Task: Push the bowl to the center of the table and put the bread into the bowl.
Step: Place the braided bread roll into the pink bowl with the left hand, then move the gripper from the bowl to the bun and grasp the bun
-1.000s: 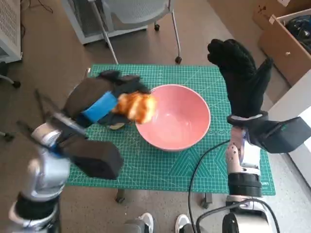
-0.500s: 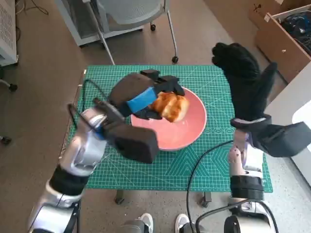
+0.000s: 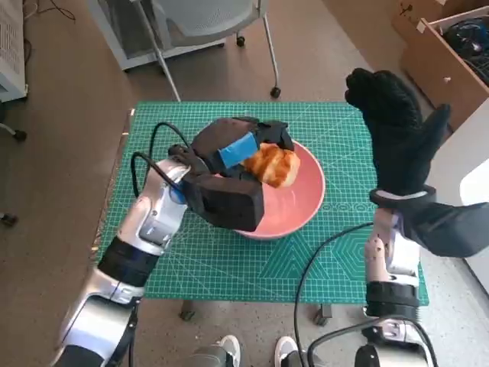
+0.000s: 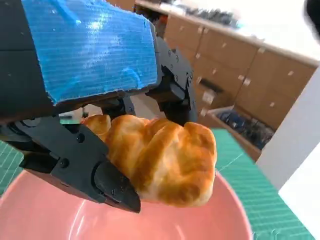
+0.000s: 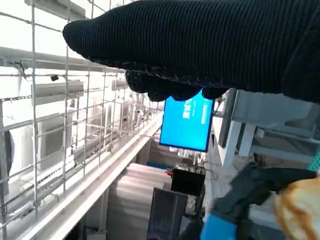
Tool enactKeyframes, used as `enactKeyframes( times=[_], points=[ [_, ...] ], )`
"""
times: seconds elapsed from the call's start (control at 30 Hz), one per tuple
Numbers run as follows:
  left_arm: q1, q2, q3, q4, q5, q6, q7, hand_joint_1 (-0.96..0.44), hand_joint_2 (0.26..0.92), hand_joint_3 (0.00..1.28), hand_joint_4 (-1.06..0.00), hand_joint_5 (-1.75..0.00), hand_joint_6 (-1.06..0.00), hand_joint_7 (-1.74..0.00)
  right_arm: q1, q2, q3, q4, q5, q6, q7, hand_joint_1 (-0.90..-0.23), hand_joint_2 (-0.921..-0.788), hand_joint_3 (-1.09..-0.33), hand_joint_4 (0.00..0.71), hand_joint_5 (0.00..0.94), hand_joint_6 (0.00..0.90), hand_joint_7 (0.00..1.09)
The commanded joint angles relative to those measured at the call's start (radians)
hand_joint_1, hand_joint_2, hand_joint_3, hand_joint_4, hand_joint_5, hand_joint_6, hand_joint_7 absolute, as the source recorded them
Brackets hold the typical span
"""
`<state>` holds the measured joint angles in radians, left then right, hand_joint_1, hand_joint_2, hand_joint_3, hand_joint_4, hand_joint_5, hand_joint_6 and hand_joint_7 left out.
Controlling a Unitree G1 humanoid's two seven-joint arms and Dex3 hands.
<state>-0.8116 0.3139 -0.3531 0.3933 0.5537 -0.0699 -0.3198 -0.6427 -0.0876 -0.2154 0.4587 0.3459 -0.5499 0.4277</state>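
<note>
Tabletop (image 3: pixel 229 267): you are working on a green cutting mat with a white grid; it carries the bowl and nothing else you need.

Bowl (image 3: pixel 302 210): pink, smooth and wide, sitting about mid-mat and slightly toward the far edge. It lies close to where it did a second ago, so you can judge the push step as done.

Left hand (image 3: pixel 233 149): blue-taped back up, fingers closed around the bread. Over the last second it has swung in from beside the bowl's left rim, and it now hangs over the bowl's left half. That leaves you only the lowering and the release.

Right hand (image 3: pixel 397 130): gloved, raised off the tabletop at the mat's right side, fingers spread and holding nothing. It stays well apart from the bowl, much as a second ago, and has no part in this step.

Bread (image 4: pixel 165 160): a golden-brown, glossy roll with a lumpy, folded crust, darker along its ridges. It is pinched between the black fingers (image 4: pixel 80 165) on both sides. In the left wrist view it hangs above the pink inner wall of the bowl and does not yet touch it.

Next for you: judge the drop as short; open the fingers once the bread is low over the bowl's floor.
</note>
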Motion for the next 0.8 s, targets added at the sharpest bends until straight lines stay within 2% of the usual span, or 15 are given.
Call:
enactKeyframes(
  times=[0.03,0.13,0.27,0.53,0.8],
  points=[
    [-0.009,0.024,-0.021,-0.020,0.025,0.033,-0.044,-0.32,0.908,0.05,-0.15,-0.14,-0.14,-0.49,0.031,-0.003,0.002,-0.007,-0.012,0.004,-0.016,-0.529,-0.921,-0.596,0.327,0.001,0.195,0.42],
    [-0.011,0.039,-0.024,-0.038,0.029,0.043,-0.080,-0.41,0.905,0.03,-0.05,-0.05,-0.07,-0.40,0.030,-0.002,0.003,-0.007,-0.013,0.007,-0.023,-0.532,-0.921,-0.597,0.327,0.001,0.196,0.42],
    [-0.002,0.050,-0.015,-0.051,0.013,0.031,-0.096,-0.53,0.906,0.02,-0.01,-0.01,-0.01,-0.32,0.029,0.002,0.006,-0.005,-0.012,0.010,-0.027,-0.533,-0.921,-0.596,0.327,0.001,0.195,0.43],
    [0.016,0.059,0.012,-0.061,-0.028,0.007,-0.092,-0.66,0.919,0.02,0.00,0.00,0.00,-0.26,0.022,0.007,0.012,0.013,-0.006,0.006,-0.021,-0.531,-0.921,-0.592,0.329,0.002,0.195,0.43],
    [0.047,0.122,0.082,-0.129,-0.113,0.006,-0.148,-0.66,0.917,0.02,0.00,0.00,-0.05,-0.29,0.022,0.009,0.020,0.017,0.006,0.007,-0.005,-0.529,-0.921,-0.590,0.330,0.002,0.196,0.44]
  ],
)
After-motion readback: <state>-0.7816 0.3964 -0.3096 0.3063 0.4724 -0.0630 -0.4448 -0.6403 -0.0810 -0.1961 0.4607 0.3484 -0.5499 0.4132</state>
